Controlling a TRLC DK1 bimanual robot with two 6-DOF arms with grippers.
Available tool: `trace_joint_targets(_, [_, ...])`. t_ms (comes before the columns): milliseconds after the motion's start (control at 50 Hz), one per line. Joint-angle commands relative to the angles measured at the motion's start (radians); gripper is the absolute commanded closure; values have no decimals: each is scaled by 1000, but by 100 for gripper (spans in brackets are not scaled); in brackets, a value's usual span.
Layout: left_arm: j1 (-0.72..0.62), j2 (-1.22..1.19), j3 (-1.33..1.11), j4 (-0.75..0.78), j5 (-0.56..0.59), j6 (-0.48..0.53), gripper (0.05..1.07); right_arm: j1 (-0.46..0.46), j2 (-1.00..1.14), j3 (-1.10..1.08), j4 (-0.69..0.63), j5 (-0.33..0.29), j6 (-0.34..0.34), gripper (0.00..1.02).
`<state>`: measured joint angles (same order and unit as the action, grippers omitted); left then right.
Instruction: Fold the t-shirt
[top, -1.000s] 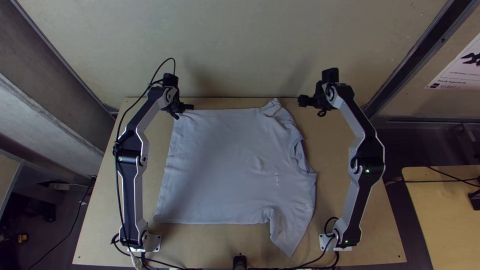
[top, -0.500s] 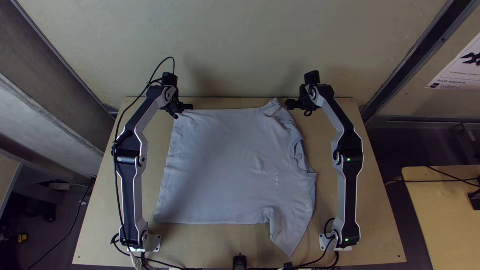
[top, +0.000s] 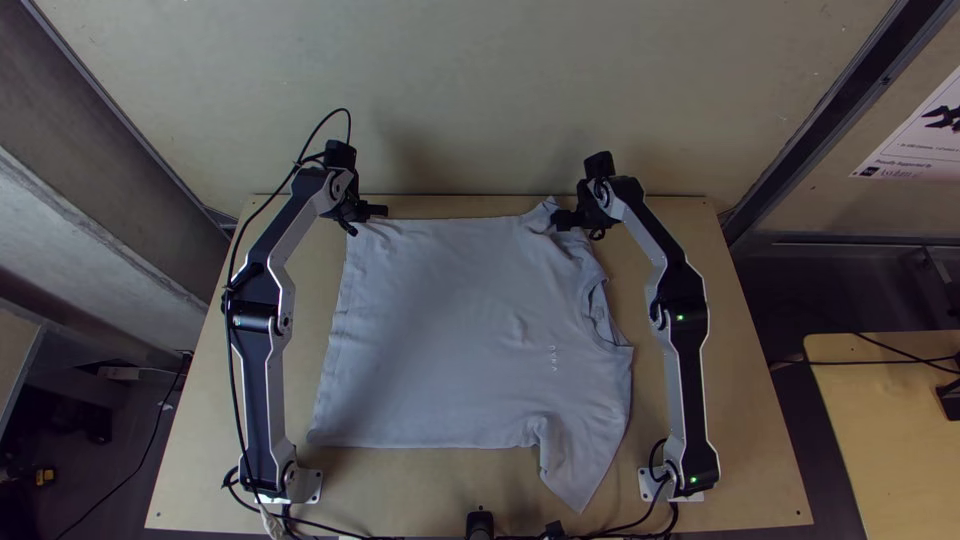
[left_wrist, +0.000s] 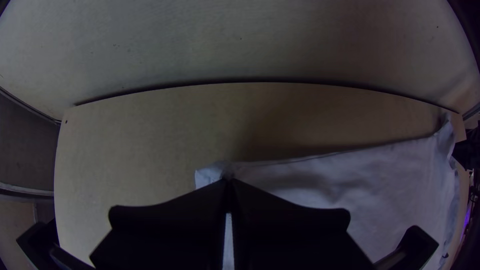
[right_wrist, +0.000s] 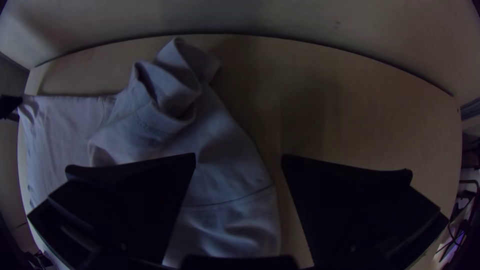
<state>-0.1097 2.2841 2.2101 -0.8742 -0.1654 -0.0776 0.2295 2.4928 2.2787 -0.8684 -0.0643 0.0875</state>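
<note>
While the left gripper (top: 383, 211) pinches the far hem corner of the t-shirt (top: 440, 330), its fingers pressed together in the left wrist view, the right gripper (top: 562, 221) has its jaws spread wide at the far sleeve (top: 549, 214), with cloth showing between them; whether they touch it, I cannot tell. The shirt lies spread on the wooden table (top: 750, 460), hem toward the left arm, collar (top: 601, 322) toward the right. Its far sleeve is bunched, its tip near the table's far edge; the near sleeve (top: 580, 470) points toward the near edge. Bare wood lies between collar and right arm.
</note>
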Motion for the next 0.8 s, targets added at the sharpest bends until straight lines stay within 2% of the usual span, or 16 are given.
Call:
trace_joint_targets(0, [-7,-44,3,-25,7,9,105,19,60,24,-7,0,-37,42])
trace_joint_targets(160, [-21,-48,3,-37,7,-1,105,45,74,31,-3,0,-98,81])
trace_joint_targets(240, [-27,-51,3,-37,7,-7,105,47,75,31,25,-2,-104,100])
trace_joint_targets(500, [-41,-66,3,-37,7,-21,105,-21,3,28,75,12,-63,100])
trace_joint_targets(780, [2,-72,3,-37,9,-19,105,-105,-55,2,66,14,-65,100])
